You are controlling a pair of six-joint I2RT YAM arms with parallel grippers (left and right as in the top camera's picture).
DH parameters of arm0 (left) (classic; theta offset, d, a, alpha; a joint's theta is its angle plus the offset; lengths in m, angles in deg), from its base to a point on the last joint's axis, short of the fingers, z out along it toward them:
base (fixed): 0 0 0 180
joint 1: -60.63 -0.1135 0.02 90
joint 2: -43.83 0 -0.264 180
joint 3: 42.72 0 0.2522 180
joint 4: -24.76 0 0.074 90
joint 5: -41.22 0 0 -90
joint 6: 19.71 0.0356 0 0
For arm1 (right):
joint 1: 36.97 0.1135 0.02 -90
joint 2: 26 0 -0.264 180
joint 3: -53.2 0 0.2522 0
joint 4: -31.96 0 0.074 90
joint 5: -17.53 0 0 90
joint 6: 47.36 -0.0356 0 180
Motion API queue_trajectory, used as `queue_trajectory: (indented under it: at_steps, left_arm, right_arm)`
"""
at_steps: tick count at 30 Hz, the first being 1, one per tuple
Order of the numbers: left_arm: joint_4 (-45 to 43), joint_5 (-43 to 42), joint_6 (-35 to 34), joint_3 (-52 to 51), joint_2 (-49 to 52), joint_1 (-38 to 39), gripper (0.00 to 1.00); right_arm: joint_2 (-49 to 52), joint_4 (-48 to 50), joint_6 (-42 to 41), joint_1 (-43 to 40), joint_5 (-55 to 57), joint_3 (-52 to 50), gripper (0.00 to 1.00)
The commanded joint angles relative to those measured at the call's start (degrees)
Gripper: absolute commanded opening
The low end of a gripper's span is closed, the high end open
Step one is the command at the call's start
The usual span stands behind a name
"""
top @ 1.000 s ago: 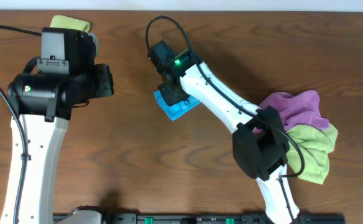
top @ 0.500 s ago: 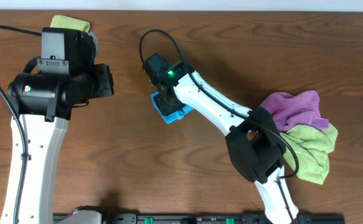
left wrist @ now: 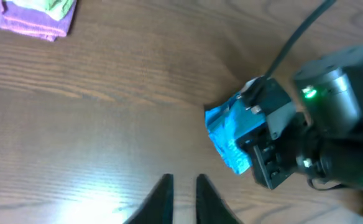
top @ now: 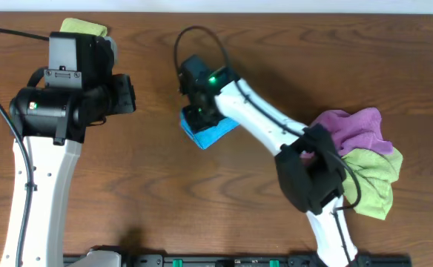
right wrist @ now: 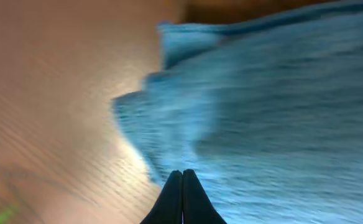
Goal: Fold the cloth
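Cloth [top: 207, 133]: bright blue, bunched into a small folded packet. It lies on the table [top: 142, 200] near the middle, a little toward the far edge and somewhat left of centre. In the left wrist view one crumpled corner pokes out from under the right arm's wrist housing. The rest of the packet is covered by that arm.

Right pincer [right wrist: 182, 179]: fingertips drawn tight together, no gap showing. They point down onto the blue terry close to its ragged edge, with bare wood just beside it. No fold shows between the tips, and I cannot tell whether any fibre is caught. The right wrist picture is soft, so little pile detail shows.

Left pincer [left wrist: 184, 179]: narrow, a slim strip of table showing between the two dark fingers and nothing in it. It hangs over bare wood, well apart from the cloth, on the left half of the table.

Other items:
- A purple cloth [top: 354, 127] and a lime-green cloth [top: 376, 182] are heaped together near the right edge, touching, the purple one nearer the far edge.
- A folded stack [left wrist: 35, 15] sits by the far left corner, purple beneath and green on top. From overhead it is partly hidden behind the left arm.
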Motion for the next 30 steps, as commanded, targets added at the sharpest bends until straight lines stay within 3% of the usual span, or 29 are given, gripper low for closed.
queue_trajectory:
  at_steps: [1,6,10,15,20,22,30]
  left_arm:
    - [-1.5,0.1,0.6,-1.7,-0.6,-0.2,0.32]
    - [-6.8,-6.6,0.6,-9.8,0.0,-0.2,0.72]
    - [-16.9,-15.9,-1.3,-21.9,0.1,-0.2,0.87]
    - [-30.9,-25.4,-5.6,-34.6,0.1,-0.1,0.91]
    - [-44.6,-29.8,-12.1,-46.5,0.1,0.2,0.94]
    - [-48.9,-29.8,-14.0,-49.9,0.1,0.7,0.97]
    - [-62.1,-29.3,-19.0,-58.0,0.8,3.7,0.95]
  right_arm:
    - [-6.0,-0.2,0.0,-3.6,0.3,2.3,0.02]
    - [-6.6,-2.9,0.0,-8.6,4.2,2.2,0.02]
    - [-5.2,-3.4,-0.3,-11.7,3.3,2.1,0.02]
    - [-3.0,-3.5,-0.2,-12.9,3.2,2.1,0.02]
    - [0.5,-3.0,-0.2,-12.7,3.0,2.1,0.01]
    - [1.6,-2.7,-0.2,-12.7,3.0,2.1,0.02]
    - [4.0,-1.4,-0.2,-13.9,1.6,2.1,0.02]
